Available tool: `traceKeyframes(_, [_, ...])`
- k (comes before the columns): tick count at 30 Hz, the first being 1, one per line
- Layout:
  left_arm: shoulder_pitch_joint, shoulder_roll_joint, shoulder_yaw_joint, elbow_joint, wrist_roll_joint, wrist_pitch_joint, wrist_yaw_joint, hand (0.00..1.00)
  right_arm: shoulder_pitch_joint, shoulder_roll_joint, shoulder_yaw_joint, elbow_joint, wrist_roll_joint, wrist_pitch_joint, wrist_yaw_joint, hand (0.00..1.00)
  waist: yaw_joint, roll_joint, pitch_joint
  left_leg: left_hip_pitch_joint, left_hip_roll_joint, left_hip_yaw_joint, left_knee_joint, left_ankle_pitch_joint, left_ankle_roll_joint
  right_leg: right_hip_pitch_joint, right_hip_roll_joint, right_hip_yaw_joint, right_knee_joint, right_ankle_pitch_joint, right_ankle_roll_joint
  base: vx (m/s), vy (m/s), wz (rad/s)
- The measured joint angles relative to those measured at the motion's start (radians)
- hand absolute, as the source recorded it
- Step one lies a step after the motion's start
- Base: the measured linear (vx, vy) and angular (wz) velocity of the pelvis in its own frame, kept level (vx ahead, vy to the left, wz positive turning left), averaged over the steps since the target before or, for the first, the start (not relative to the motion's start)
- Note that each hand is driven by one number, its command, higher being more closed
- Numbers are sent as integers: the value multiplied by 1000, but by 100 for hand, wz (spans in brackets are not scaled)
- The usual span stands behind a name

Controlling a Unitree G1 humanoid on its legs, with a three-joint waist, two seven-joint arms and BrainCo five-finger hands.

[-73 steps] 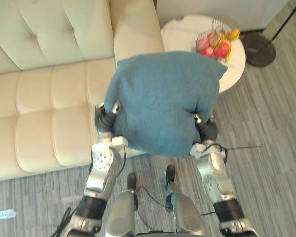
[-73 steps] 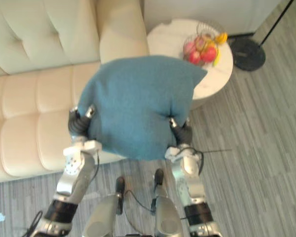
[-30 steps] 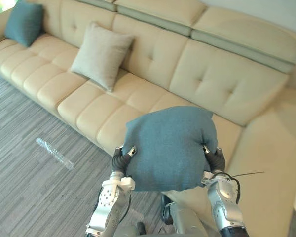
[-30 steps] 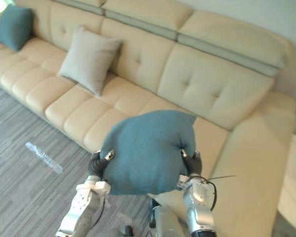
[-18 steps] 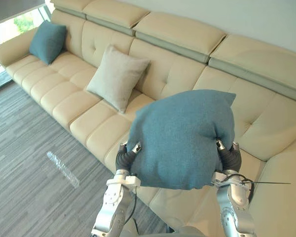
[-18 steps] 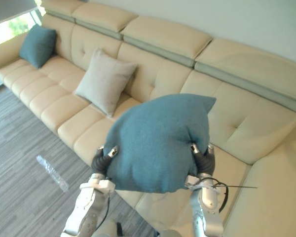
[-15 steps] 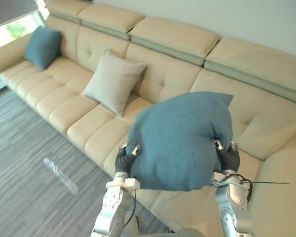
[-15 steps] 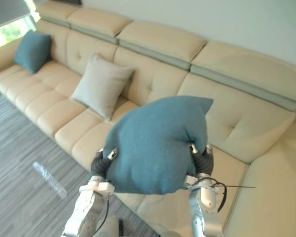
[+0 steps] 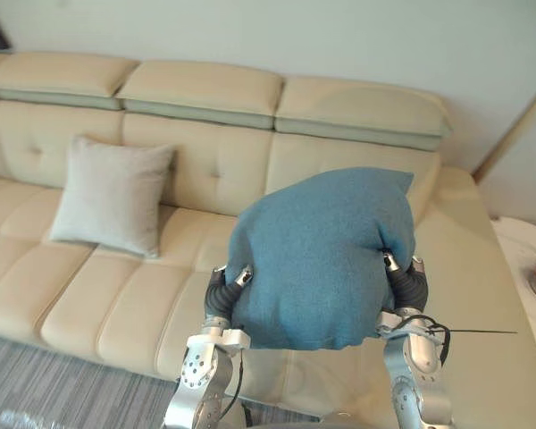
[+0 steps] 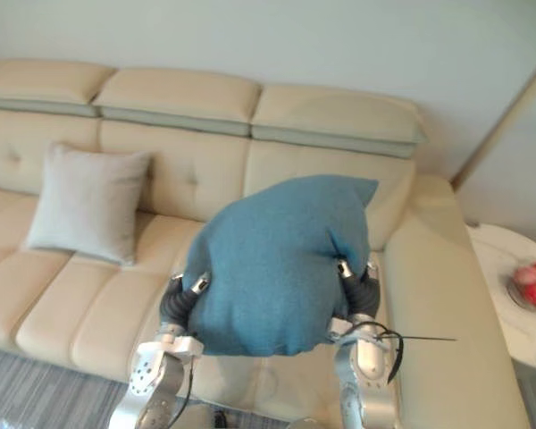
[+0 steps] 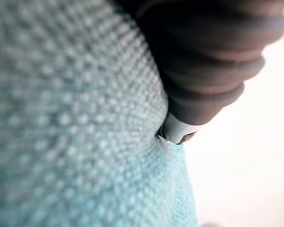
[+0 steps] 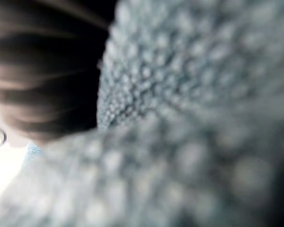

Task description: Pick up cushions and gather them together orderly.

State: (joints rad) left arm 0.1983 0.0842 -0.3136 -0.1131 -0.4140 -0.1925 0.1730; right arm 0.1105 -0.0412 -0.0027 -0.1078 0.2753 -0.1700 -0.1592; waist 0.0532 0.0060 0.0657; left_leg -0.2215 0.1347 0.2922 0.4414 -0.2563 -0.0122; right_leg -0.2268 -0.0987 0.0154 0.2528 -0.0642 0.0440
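A large blue cushion [image 9: 322, 255] hangs in the air in front of me, above the sofa's seat. It is clamped between my left hand [image 9: 221, 290] on its left side and my right hand [image 9: 409, 281] on its right side. In the left wrist view, the knitted blue cloth [image 11: 75, 118] presses against the left hand's dark cover [image 11: 208, 71]. The right wrist view shows the same cloth [image 12: 194, 118] against the right hand [image 12: 42, 80]. A light grey cushion [image 9: 112, 207] leans upright against the sofa's back, to the left.
The long cream sofa [image 9: 89, 295] runs across the view, its wide armrest [image 9: 482, 295] on the right. Beyond the armrest stands a round white side table [image 10: 505, 304] with a bowl of fruit [image 10: 531, 284]. A strip of grey floor shows at the lower left.
The whole view has swung to the right along the sofa, so the far blue cushion has left the picture. The held blue cushion stays between both hands as before.
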Motion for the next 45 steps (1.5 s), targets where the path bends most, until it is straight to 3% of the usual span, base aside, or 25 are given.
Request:
traceKeyframes(2, [-23,-2,3,33,0,1,1,100,-23,-2,-8,43,-3,-1,0,100,-10,8,5,7,-8,21,13,1,2,-14,-27,-75,44,-21,-12,-55,44,-42])
traceKeyframes(4, [-34,-2,5,39,1,2,1,100,-26,-8,-20,102,-3,0,0,100,-19,15,6,14,-37,-38,-11,7,-6,10,-27,-75,-20,15,41,-62,43,-6])
traceKeyframes(9, [-56,4,10,39,2,2,1,100,-38,-26,-20,124,-19,0,-1,100,-8,1,16,6,-62,-59,-148,62,-23,61,-18,-84,-263,118,-12,-47,-16,-12])
traceKeyframes(10, [-63,7,10,39,2,2,4,100,-51,-31,-20,124,-39,0,-3,100,-8,-6,29,6,-69,-60,-148,76,-23,62,-23,-85,-272,157,-13,10,5,-3])
traceKeyframes(11, [-74,6,10,39,2,3,11,100,-62,-40,-20,124,-40,0,-7,100,-14,-7,51,8,-67,-67,-128,84,-17,72,-23,-86,-271,166,10,17,0,6])
traceKeyframes(15, [-125,4,10,18,21,3,43,100,-111,-47,-24,121,-39,0,-18,100,-13,-5,85,-45,-66,-170,-75,83,-19,42,-4,-94,-244,173,20,-3,-37,7])
traceKeyframes(25, [-200,3,9,-62,61,-25,93,100,-146,-41,-24,-1,-96,-7,-67,100,-9,-26,112,-87,-79,-141,-87,76,-29,-67,-18,-52,-160,137,12,-30,17,-11])
traceKeyframes(29, [-337,3,29,-61,81,-35,165,100,-320,-61,-23,30,-174,-7,-142,100,-14,-23,162,-217,-81,-124,-28,79,-24,-190,-22,-25,-153,180,21,-64,41,-17])
traceKeyframes(33, [-567,51,52,-22,105,-39,255,100,-601,-151,-23,159,-244,8,-224,100,-12,-16,241,-313,-79,-120,-1,93,-8,-272,-22,-14,-165,229,26,-104,-14,-4])
traceKeyframes(39, [-1145,233,135,283,138,-46,400,100,-1238,-297,30,501,-320,25,-358,100,-19,-8,378,-453,-96,-141,-1,145,0,-359,-27,-17,-266,336,13,-80,-34,7])
traceKeyframes(43, [-1386,280,193,467,138,-56,436,100,-1504,-331,55,672,-348,28,-383,100,-26,-3,395,-580,-100,-183,36,150,-1,-454,-23,-27,-279,366,11,-54,-17,7])
traceKeyframes(44, [-1431,283,198,514,138,-57,438,100,-1541,-334,56,700,-350,32,-389,0,-29,-3,396,-601,-102,-190,39,150,-1,-471,-23,-28,-280,369,9,-42,7,14])
traceKeyframes(45, [-1485,287,198,577,138,-60,440,0,-1588,-337,57,748,-351,34,-397,0,-31,-2,397,-627,-105,-195,43,151,-1,-491,-25,-30,-281,371,8,-26,7,11])
